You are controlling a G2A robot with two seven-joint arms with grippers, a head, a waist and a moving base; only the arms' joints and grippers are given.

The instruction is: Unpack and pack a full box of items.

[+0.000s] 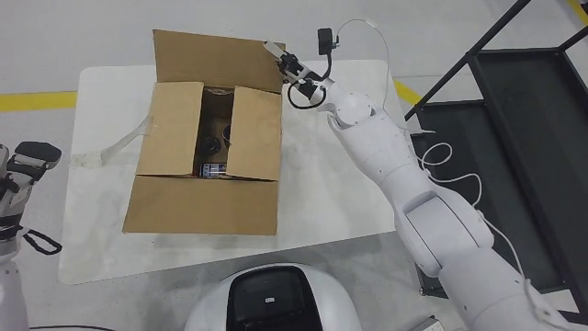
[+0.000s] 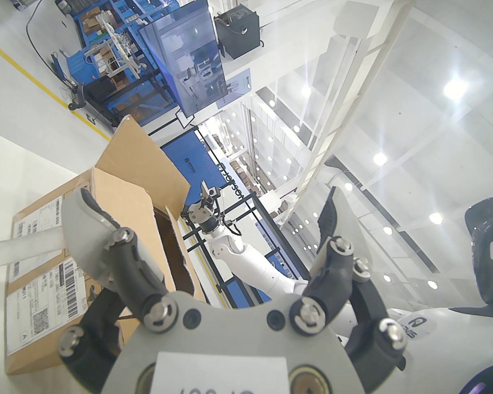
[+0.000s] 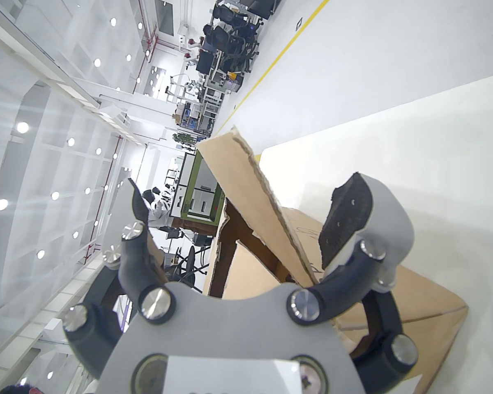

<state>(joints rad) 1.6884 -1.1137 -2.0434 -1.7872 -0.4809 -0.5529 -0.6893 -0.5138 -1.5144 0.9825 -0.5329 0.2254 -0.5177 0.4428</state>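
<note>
A cardboard box stands on the white table. Its far flap is raised, two inner flaps lie partly over the opening, and the near flap is folded outward. In the gap, dark items show inside. My right gripper is at the far right corner of the box. In the right wrist view the right gripper is open, with the raised flap's edge between its fingers. My left gripper is off the table's left edge; the left wrist view shows the left gripper open and holding nothing.
A loose strip of tape trails from the box's left side across the table. A black metal rack stands to the right of the table. Bare table surface lies right of the box and along its front.
</note>
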